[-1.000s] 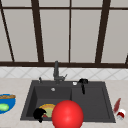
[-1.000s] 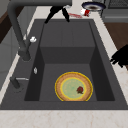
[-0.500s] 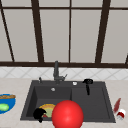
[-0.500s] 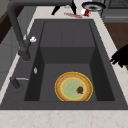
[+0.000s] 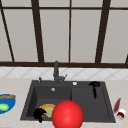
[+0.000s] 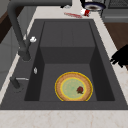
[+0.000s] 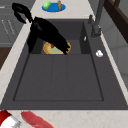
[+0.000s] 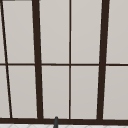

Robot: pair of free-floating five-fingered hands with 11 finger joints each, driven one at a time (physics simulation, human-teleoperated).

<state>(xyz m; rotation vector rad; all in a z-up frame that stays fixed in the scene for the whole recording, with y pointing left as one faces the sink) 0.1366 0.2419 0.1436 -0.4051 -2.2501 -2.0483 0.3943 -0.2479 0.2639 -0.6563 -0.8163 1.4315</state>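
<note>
My left hand [image 5: 39, 114] hovers at the front rim of the dark sink [image 5: 30, 100], fingers relaxed and holding nothing; it is also the hand [image 6: 121, 56] at the right of the left side view and the large hand in the right side view. A yellow-rimmed plate [image 6: 73, 86] with a small red bit lies in the left basin below it. My right hand [image 5: 94, 86] hangs over the back of the drainboard, fingers straight and pointing down; it shows small at the top of the left side view. A red ball [image 5: 67, 115] sits at the front.
The faucet [image 5: 56, 71] stands at the sink's back, with a small white object [image 5: 74, 83] on the ledge beside it. A blue plate [image 5: 5, 102] with food is on the left counter. A piece of red meat [image 5: 116, 105] and a red-and-white cup [image 5: 121, 113] lie on the right.
My right hand has drifted slightly right, sliding toward the top edge of the left side view. The left hand, plate and ball stay put.
</note>
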